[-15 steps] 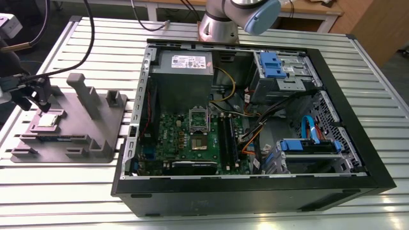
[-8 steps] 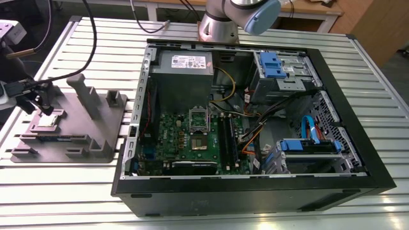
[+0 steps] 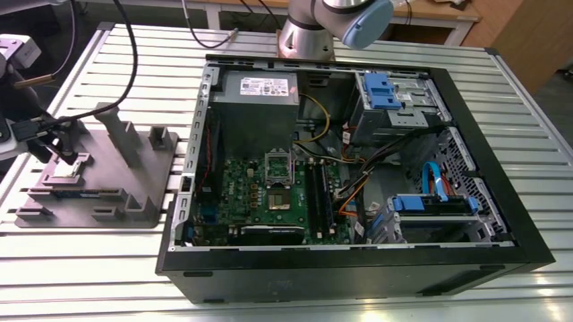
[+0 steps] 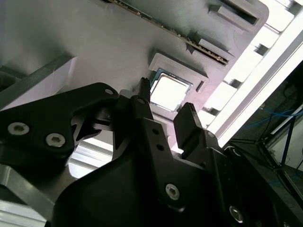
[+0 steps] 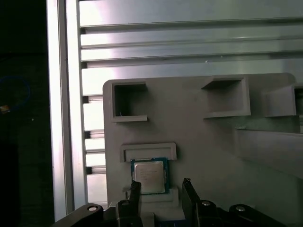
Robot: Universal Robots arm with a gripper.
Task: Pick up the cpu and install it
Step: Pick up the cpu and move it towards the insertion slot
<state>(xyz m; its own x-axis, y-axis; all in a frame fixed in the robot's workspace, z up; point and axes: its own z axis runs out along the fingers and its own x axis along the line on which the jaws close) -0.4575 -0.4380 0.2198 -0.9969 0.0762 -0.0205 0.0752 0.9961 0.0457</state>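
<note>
a black two-finger gripper (image 5: 161, 187) (image 4: 165, 97) (image 3: 63, 159) hangs low over a grey plastic tray with raised blocks and recessed pockets (image 5: 203, 156) (image 4: 94, 42) (image 3: 103, 198), which lies on a slatted aluminium table (image 3: 90, 265) at the exterior view's left. the cpu (image 5: 149, 174) (image 4: 169, 91), a small thin square chip with a silvery-beige metal top and a blue-green rim, lies flat in a shallow square pocket of that tray, near one of the tray's edges. in both wrist views the fingers (image 5: 187, 189) are apart, one on each side of the chip: one fingertip lies over the chip's edge and the other stands off its opposite edge with a strip of grey tray between them. they are not closed on the chip, and it cannot be told whether either tip touches it. on the table just beside the tray, toward the exterior view's right, lies an open black computer case (image 3: 358, 261) on its side. inside it sits a green motherboard (image 3: 264, 201), and on that a rectangular silver socket frame (image 3: 279, 166), with long black memory sticks (image 3: 319, 191) just beside the frame. the chip and the socket frame are well apart, with the case's wall between them.
</note>
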